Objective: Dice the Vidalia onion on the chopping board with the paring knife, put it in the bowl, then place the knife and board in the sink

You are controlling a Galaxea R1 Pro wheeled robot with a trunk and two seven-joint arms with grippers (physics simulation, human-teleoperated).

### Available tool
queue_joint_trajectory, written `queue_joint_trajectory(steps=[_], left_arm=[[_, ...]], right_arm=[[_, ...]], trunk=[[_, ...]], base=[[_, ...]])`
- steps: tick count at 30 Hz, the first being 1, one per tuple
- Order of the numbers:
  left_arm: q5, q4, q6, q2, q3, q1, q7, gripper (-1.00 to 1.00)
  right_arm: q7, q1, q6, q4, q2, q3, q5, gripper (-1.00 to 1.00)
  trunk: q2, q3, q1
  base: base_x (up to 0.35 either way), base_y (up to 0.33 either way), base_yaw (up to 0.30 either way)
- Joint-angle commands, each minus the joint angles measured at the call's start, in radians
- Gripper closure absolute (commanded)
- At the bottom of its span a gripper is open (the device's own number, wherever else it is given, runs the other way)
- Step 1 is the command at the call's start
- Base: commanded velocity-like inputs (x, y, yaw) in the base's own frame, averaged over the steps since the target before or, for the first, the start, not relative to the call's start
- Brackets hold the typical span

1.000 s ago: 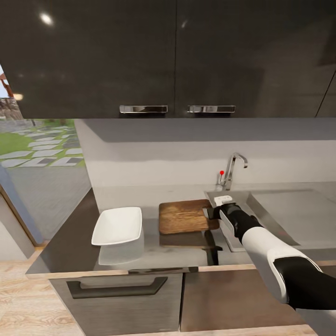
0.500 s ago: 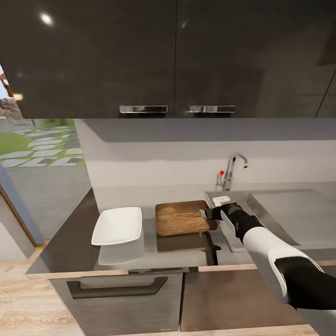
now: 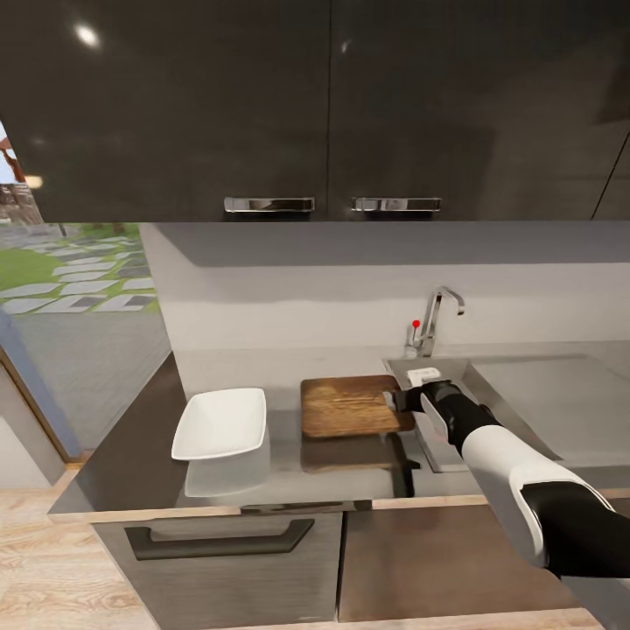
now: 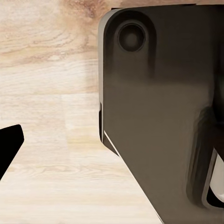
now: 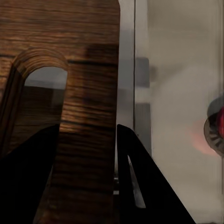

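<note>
The right gripper (image 3: 401,399) clamps the chopping board (image 3: 354,405) at its 3 o'clock edge; the board's long axis runs 9-to-3 along the countertop (image 3: 140,455).

The left gripper's jaw state cannot be told.

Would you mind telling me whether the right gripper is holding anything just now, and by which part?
The right gripper holds the chopping board, lifted above the countertop, gripped at its handle end beside the sink.

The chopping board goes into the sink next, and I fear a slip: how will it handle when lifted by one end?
The chopping board looks rigid, so probably no flexing. Held at its edge by the right pincer, it may sag or twist.
</note>
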Motion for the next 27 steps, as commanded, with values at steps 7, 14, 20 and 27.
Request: queue_joint_trajectory(steps=[7, 14, 20, 27], left_arm=[[0.001, 0.002, -0.006, 0.0, 0.0, -0.001, 0.0, -1.0], [0.001, 0.002, -0.007, 0.0, 0.0, -0.001, 0.0, -1.0], [0.001, 0.002, -0.006, 0.0, 0.0, -0.001, 0.0, -1.0], [0.001, 0.002, -0.006, 0.001, 0.0, -0.001, 0.0, -1.0]], right_arm=[[-0.076, 0.0, 0.006, 0.0, 0.001, -0.009, -0.002, 1.0], [-0.097, 0.0, 0.006, 0.001, 0.008, -0.007, -0.02, 1.0], [-0.094, 0.0, 0.001, 0.001, 0.01, -0.004, -0.024, 1.0], [-0.091, 0.0, -0.003, 0.001, 0.008, -0.004, -0.024, 1.0]], trunk=[[-0.001, -0.001, 0.0], [-0.001, -0.001, 0.0], [-0.001, -0.001, 0.0], [-0.001, -0.001, 0.0]], base=[[0.0, 0.0, 0.0], [0.0, 0.0, 0.0], [0.0, 0.0, 0.0], [0.0, 0.0, 0.0]])
